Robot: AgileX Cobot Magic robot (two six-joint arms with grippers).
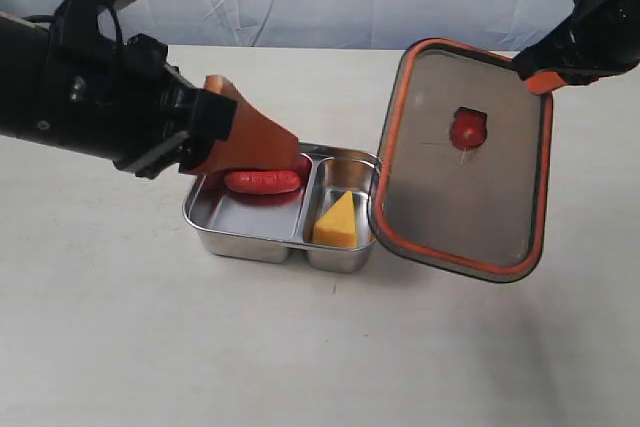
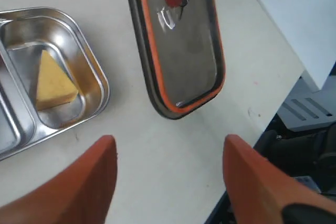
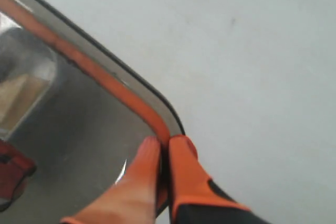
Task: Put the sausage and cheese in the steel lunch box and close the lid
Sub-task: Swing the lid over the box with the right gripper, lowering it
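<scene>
Mid-frame, the rectangular steel lunch box (image 1: 240, 239) holds the red sausage (image 1: 262, 182) in its left compartment and the yellow cheese wedge (image 1: 337, 222) in the right one, with open white table (image 1: 150, 347) below. The left gripper (image 2: 169, 142) hangs spread wide and empty over the box's upper-left rim. At upper right, the right gripper (image 3: 164, 142) pinches a corner of the tilted dark orange-rimmed lid (image 1: 470, 197), whose left edge overlaps the box's right rim.

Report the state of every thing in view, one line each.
sausage, lying in the box's larger compartment
cheese, sitting in the smaller compartment
steel lunch box, uncovered, both compartments filled
lid, off the box, held tilted beside it, orange seal side showing
left hand, open, nothing between its fingers
right hand, shut on the lid's corner
</scene>
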